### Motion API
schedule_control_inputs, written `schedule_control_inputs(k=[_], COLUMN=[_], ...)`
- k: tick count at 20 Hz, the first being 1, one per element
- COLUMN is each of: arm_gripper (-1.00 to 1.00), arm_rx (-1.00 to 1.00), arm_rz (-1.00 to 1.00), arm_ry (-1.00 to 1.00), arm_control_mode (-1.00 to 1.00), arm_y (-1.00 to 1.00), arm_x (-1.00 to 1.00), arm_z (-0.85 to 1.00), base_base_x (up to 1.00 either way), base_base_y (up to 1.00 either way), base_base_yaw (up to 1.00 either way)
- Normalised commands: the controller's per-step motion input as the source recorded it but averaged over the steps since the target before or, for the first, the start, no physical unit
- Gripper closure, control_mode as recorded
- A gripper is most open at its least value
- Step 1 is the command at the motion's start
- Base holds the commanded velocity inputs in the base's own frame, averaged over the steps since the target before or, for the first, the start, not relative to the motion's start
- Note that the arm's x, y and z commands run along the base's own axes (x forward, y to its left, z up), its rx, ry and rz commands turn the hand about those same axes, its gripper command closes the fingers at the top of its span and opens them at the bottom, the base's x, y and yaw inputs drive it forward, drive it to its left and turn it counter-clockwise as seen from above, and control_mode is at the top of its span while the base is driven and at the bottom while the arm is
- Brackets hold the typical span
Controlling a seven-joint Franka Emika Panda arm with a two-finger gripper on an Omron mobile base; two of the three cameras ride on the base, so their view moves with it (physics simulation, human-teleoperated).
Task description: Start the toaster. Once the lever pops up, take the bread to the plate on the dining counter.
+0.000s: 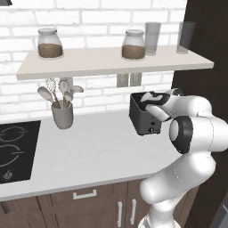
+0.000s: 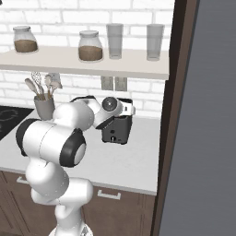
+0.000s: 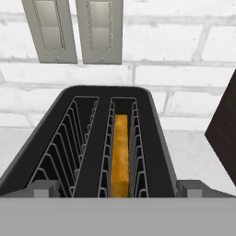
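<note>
The toaster (image 1: 143, 116) stands on the pale worktop (image 1: 89, 151) against the white brick wall, at about 3 o'clock in the left base view and near the centre of the right base view, just left of a dark tall panel (image 2: 168, 115). Its narrow face with the small knob and lever (image 1: 153, 129) turns toward the cameras; the lever itself is too small to read for height.

The hand (image 1: 146, 100) hovers over the top of the toaster, the wrist bent so that it looks down along the two slots. In the hand view the fingertips (image 3: 45, 188) sit at 7 and 5 o'clock, spread wide to either side of the toaster's near end, touching nothing that can be made out and holding nothing.

The bread (image 3: 120, 154) stands on edge in the slot at the right of the hand view, low between the wire guides, its golden-brown top edge below the rim. The other slot holds only its wires.

Behind the toaster two grey wall sockets (image 3: 73, 30) sit at 11 o'clock in the hand view. Above them runs a shelf (image 1: 111, 62) carrying two lidded jars (image 1: 49, 43) of brown grains and two clear glasses (image 1: 152, 38). At 9 o'clock in the left base view a grey crock (image 1: 62, 115) holds wooden spoons, and a black cooktop (image 1: 15, 149) lies at the left edge.
</note>
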Motion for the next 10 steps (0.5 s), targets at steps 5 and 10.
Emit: schedule_control_inputs(k=[5,10], arm_gripper=[-1.0,-1.0], arm_rx=[0.0,0.0], arm_rz=[0.0,0.0], arm_ry=[0.0,0.0], arm_control_mode=[-1.0,-1.0], arm_y=[0.0,0.0], arm_x=[0.0,0.0], arm_z=[0.0,0.0], base_base_x=[0.0,0.0], base_base_y=[0.0,0.0], base_base_yaw=[0.0,0.0])
